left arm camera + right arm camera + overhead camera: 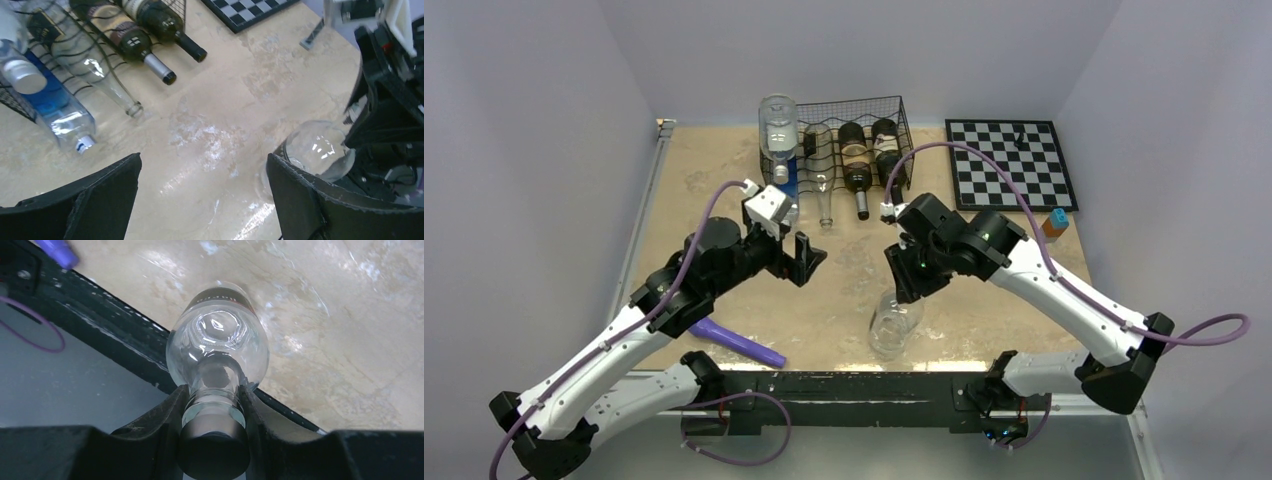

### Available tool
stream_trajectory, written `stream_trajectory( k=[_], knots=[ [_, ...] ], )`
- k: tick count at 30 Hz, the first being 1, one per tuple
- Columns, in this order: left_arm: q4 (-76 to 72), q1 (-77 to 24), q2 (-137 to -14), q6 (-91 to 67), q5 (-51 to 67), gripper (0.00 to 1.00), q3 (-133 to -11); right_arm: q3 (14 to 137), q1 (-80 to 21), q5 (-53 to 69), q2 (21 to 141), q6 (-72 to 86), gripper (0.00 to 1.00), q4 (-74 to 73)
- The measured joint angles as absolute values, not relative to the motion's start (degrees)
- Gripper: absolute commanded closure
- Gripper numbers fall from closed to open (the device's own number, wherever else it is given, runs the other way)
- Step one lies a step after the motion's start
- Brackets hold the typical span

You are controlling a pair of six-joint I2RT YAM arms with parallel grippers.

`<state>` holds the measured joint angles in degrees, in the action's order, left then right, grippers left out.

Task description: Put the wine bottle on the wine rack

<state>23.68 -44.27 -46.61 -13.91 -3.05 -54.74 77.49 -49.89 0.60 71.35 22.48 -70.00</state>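
No legible text; labels [126, 36] on bottles [160, 22] in wine rack [854, 101] blurred.

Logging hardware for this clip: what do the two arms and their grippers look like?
Left arm and right arm: white link shells, black rounded joints, small green lights. A purple cable runs along each. Left gripper and right gripper have broad black fingers; a white camera mount sits on the left wrist.

wine bottle [894, 325] neck hidden from above by right gripper [904, 290], chessboard piece [1020, 134] — too small to tell
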Motion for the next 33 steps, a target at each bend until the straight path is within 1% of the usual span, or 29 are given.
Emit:
stream_trajectory(
  k=[6,12,20,24,26,28,33],
  knots=[
    [23.6,-44.3,-45.6,-14.9,4.6,0.01,-49.3,83.4,-49.7,4.1,75.2,22.5,1.0,-65.8],
    [24.1,-44.3,-43.5,-20.6,7.3,0.01,-40.7,83.5,-46.2,8.7,79.2,23.7,1.0,-56.8],
    [27.3,-44.3,-40.3,-30.9,1.9,0.03,-35.4,77.0,-38.8,17.2,80.3,28.5,1.0,-44.8],
    [28.1,-44.3,-41.4,-34.7,-1.0,0.04,-34.8,74.1,-37.7,18.9,80.3,29.4,1.0,-41.0],
    [27.9,-44.3,-42.9,-36.1,-2.1,0.08,-34.7,72.6,-37.7,19.6,80.3,29.8,1.0,-39.2],
    [27.4,-44.3,-44.2,-37.1,-2.7,0.09,-34.2,70.9,-37.8,20.8,80.3,30.1,1.0,-37.3],
    [24.4,-44.3,-46.4,-37.9,-3.0,0.09,-31.0,64.8,-37.7,24.6,79.2,31.7,1.0,-29.3]
  ],
)
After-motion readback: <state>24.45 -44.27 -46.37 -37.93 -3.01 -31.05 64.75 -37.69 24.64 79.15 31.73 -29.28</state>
